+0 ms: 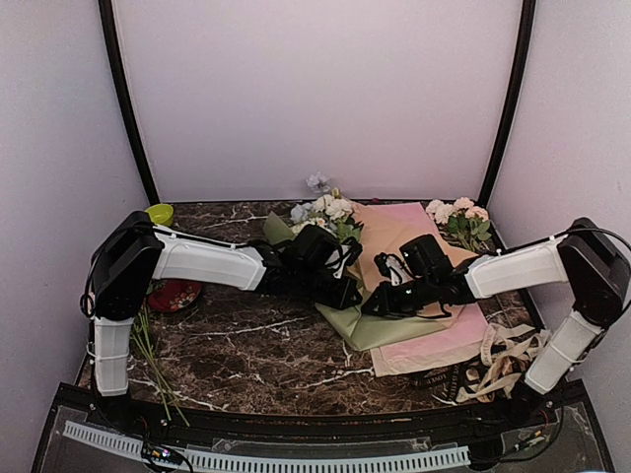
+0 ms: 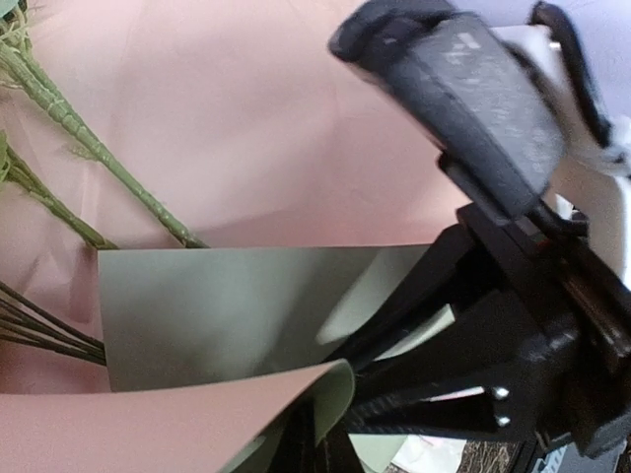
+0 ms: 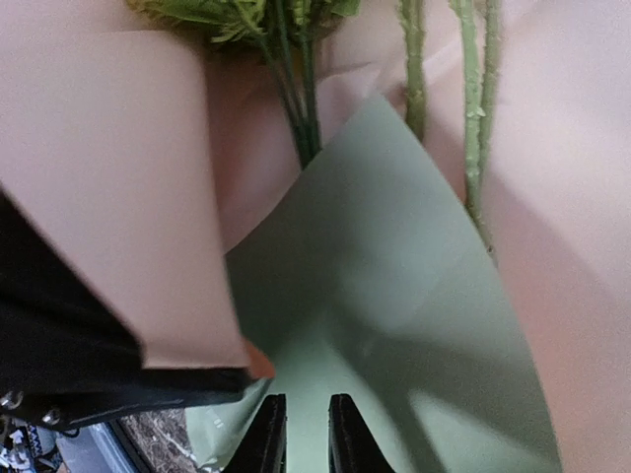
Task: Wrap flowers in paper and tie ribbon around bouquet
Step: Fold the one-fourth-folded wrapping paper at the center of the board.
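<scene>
The left pincer [image 1: 345, 292] was closed tight on a lifted flap of the paper [image 3: 394, 296]. The flap was pinkish on its outer face and sage inside, and the grip seemed meant to hold that side up and over so the sheet could curl around the stems [image 3: 414, 89]. Facing it, almost tip to tip, the right pincer [image 3: 307, 434] hung low over the sage face with its jaws nearly together, a slim gap between them; whether they pinched the sheet I could not tell. It looked placed to pin or catch the opposite edge while the flap came across.

The flowers [image 1: 325, 209] lay beyond both pincers, blossoms farthest off, stems running back toward the fingertips and under the fold. The ribbon [image 1: 434, 378] lay untouched behind the right pincer, toward its arm's base, beside a cream ribbon [image 1: 503, 353].

Counted: two pincers, one sage sheet, one pink sheet [image 1: 449, 340] beneath it, one bunch being wrapped, one spare pink-and-white bunch [image 1: 458, 215] beyond the right pincer, two ribbons — and at least two thick stems beside a cluster of thin dark ones.
</scene>
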Robot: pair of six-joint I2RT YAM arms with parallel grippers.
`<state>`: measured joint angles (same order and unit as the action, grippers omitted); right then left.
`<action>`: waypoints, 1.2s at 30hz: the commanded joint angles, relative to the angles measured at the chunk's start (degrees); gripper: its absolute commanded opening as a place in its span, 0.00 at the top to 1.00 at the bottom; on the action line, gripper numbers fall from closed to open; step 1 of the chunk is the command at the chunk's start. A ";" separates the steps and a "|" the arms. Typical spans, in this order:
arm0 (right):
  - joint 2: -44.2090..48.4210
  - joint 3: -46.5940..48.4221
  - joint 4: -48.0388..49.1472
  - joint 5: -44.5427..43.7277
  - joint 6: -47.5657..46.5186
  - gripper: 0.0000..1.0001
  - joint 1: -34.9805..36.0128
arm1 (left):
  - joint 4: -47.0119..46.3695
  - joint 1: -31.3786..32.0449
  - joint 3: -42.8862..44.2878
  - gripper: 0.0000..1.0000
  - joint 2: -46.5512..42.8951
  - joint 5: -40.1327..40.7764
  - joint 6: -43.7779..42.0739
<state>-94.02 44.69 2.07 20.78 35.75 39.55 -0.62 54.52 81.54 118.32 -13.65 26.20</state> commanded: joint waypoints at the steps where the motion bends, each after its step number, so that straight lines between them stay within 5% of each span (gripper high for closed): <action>1: 5.28 -1.82 0.76 -1.69 0.96 0.82 2.48 | -0.08 -0.35 1.34 1.00 -0.29 0.69 0.26; 11: 6.76 -4.35 6.31 -0.65 4.86 0.58 4.44 | -0.08 -0.38 1.22 1.00 -0.29 1.22 -0.31; 18: 3.18 -1.38 7.28 -0.13 4.41 0.57 5.57 | 0.01 -0.38 1.09 1.00 -0.29 1.13 -0.26; 21: 0.75 -1.03 7.29 -0.74 4.82 0.61 5.79 | -0.03 -0.38 1.08 1.00 -0.29 1.00 -0.33; 25: -0.06 -1.36 7.75 -0.49 5.87 0.83 5.89 | 0.05 -0.41 0.91 1.00 -0.29 0.99 -0.41; 30: -0.20 -2.74 8.56 -0.13 7.98 0.99 5.92 | 0.17 -0.68 1.23 1.00 -0.44 0.45 -1.06; 36: -0.87 -3.68 9.14 -0.72 10.26 1.00 5.98 | 2.75 -1.73 3.30 0.65 -0.90 -0.51 -3.79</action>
<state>-93.80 41.89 9.23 20.53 43.99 45.17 0.16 53.95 82.06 118.34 -13.30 24.71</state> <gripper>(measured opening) 0.004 0.243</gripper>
